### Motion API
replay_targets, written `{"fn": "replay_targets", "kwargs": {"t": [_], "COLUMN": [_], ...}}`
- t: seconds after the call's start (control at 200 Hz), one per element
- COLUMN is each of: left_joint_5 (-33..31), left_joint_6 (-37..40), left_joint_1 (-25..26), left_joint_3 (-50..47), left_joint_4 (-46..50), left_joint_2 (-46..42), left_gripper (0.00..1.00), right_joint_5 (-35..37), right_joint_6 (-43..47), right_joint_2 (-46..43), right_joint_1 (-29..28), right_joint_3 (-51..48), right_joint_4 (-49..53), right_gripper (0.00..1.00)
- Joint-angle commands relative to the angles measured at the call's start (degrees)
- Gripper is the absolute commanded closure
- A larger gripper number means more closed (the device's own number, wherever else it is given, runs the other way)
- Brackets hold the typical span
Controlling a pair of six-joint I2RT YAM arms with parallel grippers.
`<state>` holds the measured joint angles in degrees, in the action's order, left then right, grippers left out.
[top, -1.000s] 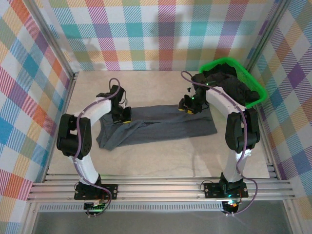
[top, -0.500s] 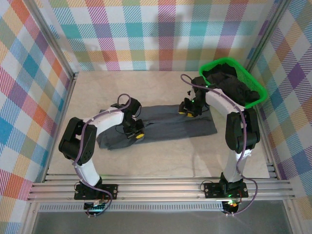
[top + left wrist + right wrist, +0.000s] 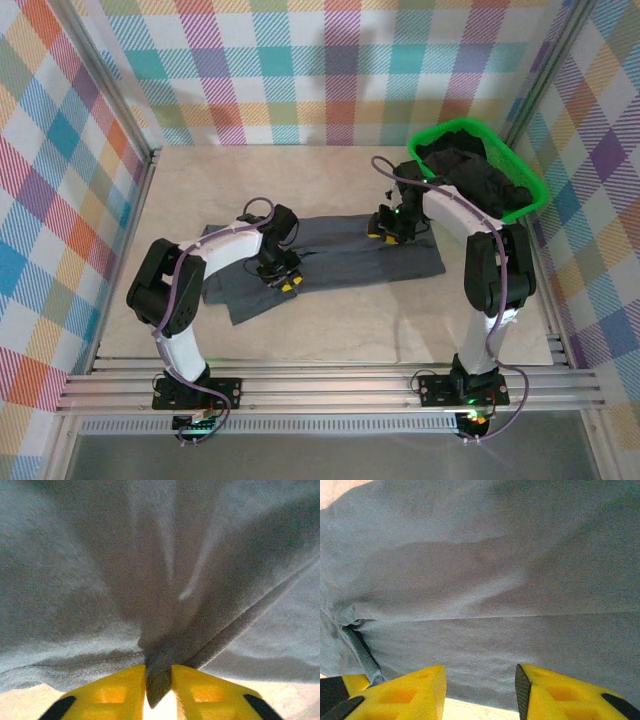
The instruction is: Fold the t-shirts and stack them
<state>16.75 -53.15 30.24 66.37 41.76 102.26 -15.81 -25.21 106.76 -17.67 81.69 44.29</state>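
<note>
A slate blue-grey t-shirt lies stretched left to right across the table's middle, its left part folded and rumpled. My left gripper sits at the shirt's near edge, left of centre. In the left wrist view my left gripper is part open around a fold of the t-shirt, and cloth fills the narrow gap between the yellow fingers. My right gripper hovers at the shirt's far edge. There my right gripper stands open, with flat cloth beyond it. Dark t-shirts are heaped in the basket.
A bright green plastic basket stands at the back right corner against the plaid wall. Plaid walls and metal posts close in the left, back and right sides. Bare beige table lies in front of the shirt.
My left gripper has swung right and toward the near edge, dragging the shirt's left part over itself. The right arm has stayed put.
</note>
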Motion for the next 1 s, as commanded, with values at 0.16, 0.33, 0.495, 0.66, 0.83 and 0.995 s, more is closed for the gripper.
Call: {"fn": "replay_targets", "kwargs": {"t": [0.16,0.33,0.495,0.66,0.83,0.995], "left_joint_5": [10.6,0.4,-12.0,-10.1,-10.8,-13.8], "left_joint_6": [12.6,12.0,5.5,5.5,7.3,8.7], "left_joint_1": [1.7,-0.2,-7.5,-16.1,-17.1,-17.4], "left_joint_3": [2.1,-2.0,-13.3,-22.0,-23.7,-24.7], "left_joint_4": [1.5,5.5,14.3,6.2,4.2,5.3], "left_joint_2": [1.0,-7.4,-19.0,-25.9,-24.1,-21.5], "left_gripper": [0.63,0.59,0.59,0.58,0.58,0.58], "right_joint_5": [-2.3,-2.5,-4.5,-11.9,-13.3,-13.0], "right_joint_6": [0.0,0.9,3.7,5.1,3.8,3.8], "right_joint_2": [0.1,0.3,-2.0,-5.1,-5.2,-5.4], "right_joint_1": [-0.2,-0.4,-1.9,-4.8,-5.9,-6.1], "right_joint_3": [1.5,2.8,1.9,-1.9,-3.8,-3.1], "right_joint_4": [-0.3,-0.1,-2.3,-8.7,-10.1,-9.6], "right_gripper": [0.58,0.59,0.59,0.58,0.59,0.59]}}
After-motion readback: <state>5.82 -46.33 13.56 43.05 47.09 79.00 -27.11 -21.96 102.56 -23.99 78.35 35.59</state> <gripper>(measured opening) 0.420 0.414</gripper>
